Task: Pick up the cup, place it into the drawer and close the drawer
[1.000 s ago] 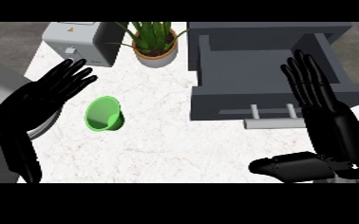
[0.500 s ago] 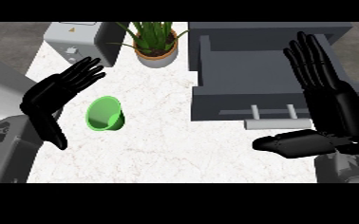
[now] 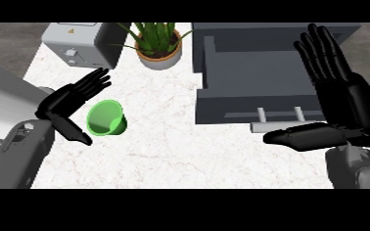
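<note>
- Cup (image 3: 107,118): green, standing upright on the white surface (image 3: 180,151), mouth up; well apart from the drawer (image 3: 253,80), which stands open at the right, handle (image 3: 278,113) on its near front
- Left hand (image 3: 71,103): has moved in from the left edge over the last second and now sits just beside the cup's left; fingers straight and spread, thumb pointing down, nothing held; judged: approach nearly done, grasp not yet begun
- Right hand (image 3: 336,90): open, fingers up, thumb out to the left, resting at the drawer's right; has risen slightly; holds nothing
- Toaster (image 3: 76,41): grey, far left; a small orange mark on top, unreadable
- Plant (image 3: 157,44): potted, beside the toaster
- Writing or brands: none legible
</note>
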You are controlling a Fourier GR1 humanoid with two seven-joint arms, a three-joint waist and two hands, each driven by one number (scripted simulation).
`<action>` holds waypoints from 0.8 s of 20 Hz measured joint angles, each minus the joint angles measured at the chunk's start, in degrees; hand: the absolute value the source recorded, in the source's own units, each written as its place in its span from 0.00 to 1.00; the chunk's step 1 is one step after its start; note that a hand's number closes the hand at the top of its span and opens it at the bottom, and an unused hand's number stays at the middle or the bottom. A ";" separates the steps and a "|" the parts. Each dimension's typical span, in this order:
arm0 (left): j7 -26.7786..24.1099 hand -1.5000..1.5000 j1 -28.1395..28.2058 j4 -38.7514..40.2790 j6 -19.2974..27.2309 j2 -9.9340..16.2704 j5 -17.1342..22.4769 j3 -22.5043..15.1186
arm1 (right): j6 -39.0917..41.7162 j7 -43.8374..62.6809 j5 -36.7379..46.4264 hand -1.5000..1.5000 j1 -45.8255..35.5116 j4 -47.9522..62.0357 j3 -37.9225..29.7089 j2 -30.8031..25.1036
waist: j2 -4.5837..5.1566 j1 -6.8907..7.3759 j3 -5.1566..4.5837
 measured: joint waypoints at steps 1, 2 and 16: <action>-1.51 0.00 -0.34 1.61 1.30 -0.25 -1.31 -0.51 | -0.20 -0.11 0.28 0.00 -0.20 0.02 0.24 0.25 | 0.08 -0.19 -0.02; -3.15 0.00 -0.10 2.65 2.15 -0.30 -2.41 -1.13 | -0.04 -0.10 0.02 0.00 0.11 -0.30 0.19 0.27 | 0.07 -0.24 -0.03; -17.34 0.00 -1.53 14.23 10.83 -0.54 -9.23 -6.24 | 0.48 1.30 -1.14 0.00 -1.74 -0.32 -0.75 -0.29 | 0.24 -1.16 0.21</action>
